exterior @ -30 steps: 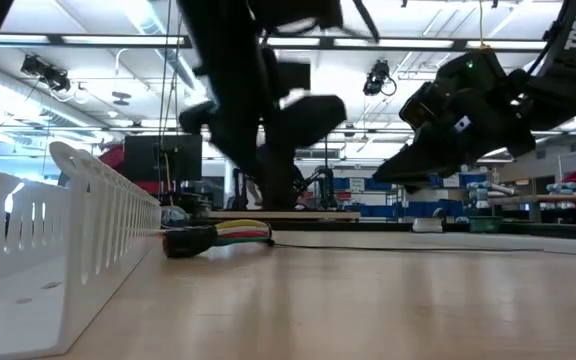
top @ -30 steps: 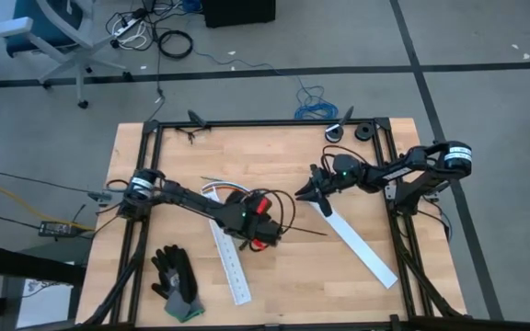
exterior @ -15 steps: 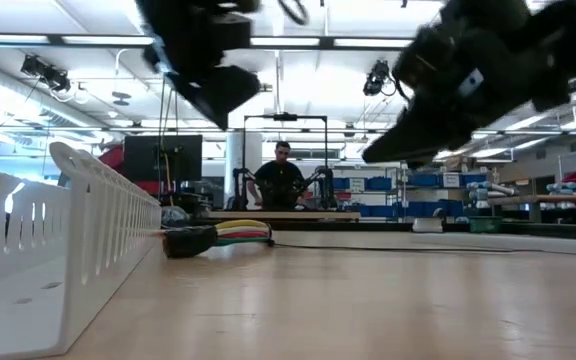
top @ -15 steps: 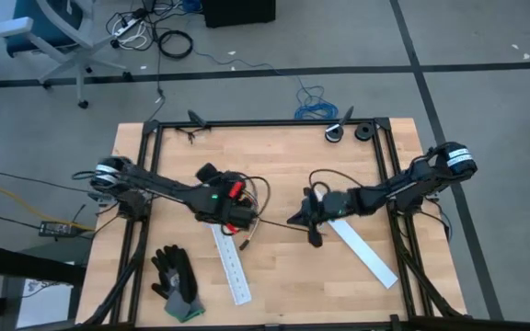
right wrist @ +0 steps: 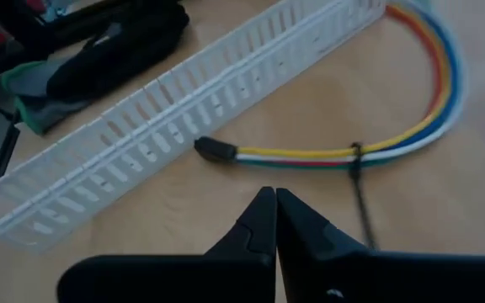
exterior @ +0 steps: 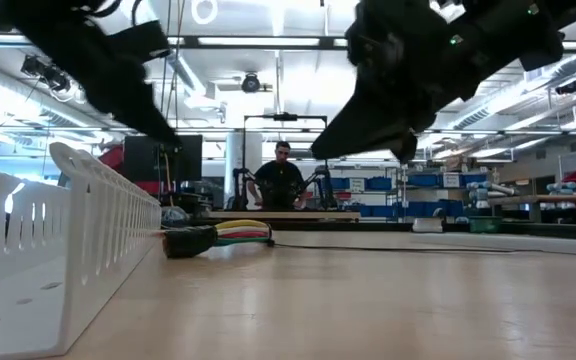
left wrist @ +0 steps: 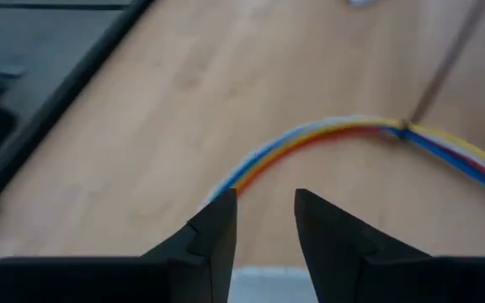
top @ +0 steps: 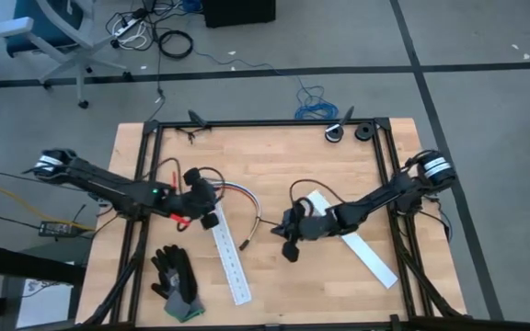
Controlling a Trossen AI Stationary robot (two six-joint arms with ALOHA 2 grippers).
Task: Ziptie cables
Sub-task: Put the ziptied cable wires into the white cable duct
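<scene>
Ziptie [right wrist: 361,189] binds cables [right wrist: 411,101]; no writing legible.

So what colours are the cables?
Yellow, white, red and blue cables, clearest in the right wrist view.

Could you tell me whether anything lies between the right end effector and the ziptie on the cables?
Nothing visible does. The right end effector, shut, faces bare wood up to the ziptie cinched around the cables; the white slotted strip lies off to one side.

No legible text, label, brand, number or sign anywhere. Distant background shelving in low view too small to read.
</scene>
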